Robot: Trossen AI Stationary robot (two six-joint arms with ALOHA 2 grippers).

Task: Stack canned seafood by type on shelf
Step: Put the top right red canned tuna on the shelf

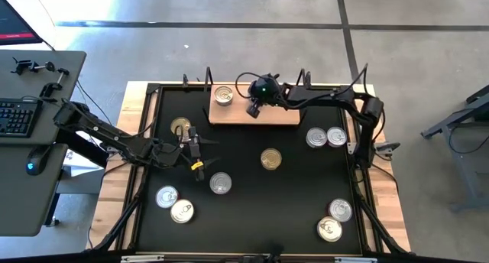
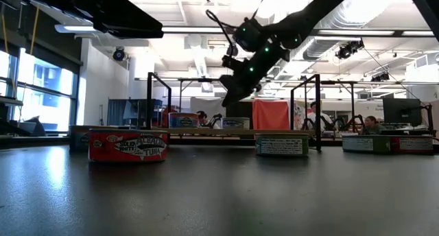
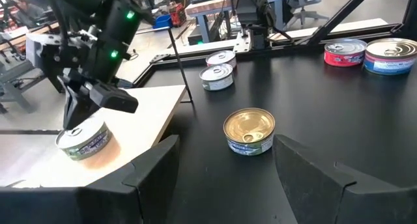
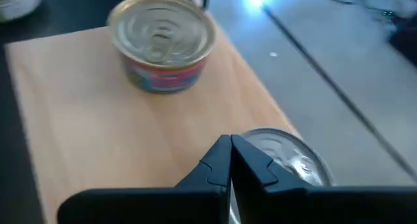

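The right gripper [image 1: 253,109], fingers pressed together and holding nothing, hangs over the light-wood board shelf on its black wire frame [image 1: 284,116] at the mat's twelve o'clock edge. One round silver-lidded tin [image 1: 223,95] sits on the shelf at the gripper's ten o'clock. The left gripper [image 1: 200,150] waits spread and empty at nine o'clock, a gold-lidded tin [image 1: 270,159] lying at its three o'clock.

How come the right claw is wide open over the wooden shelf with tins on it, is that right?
Not quite. The right gripper is over the wooden shelf with tins on it, but it is shut, not wide open: the right wrist view shows its two fingers pressed together.
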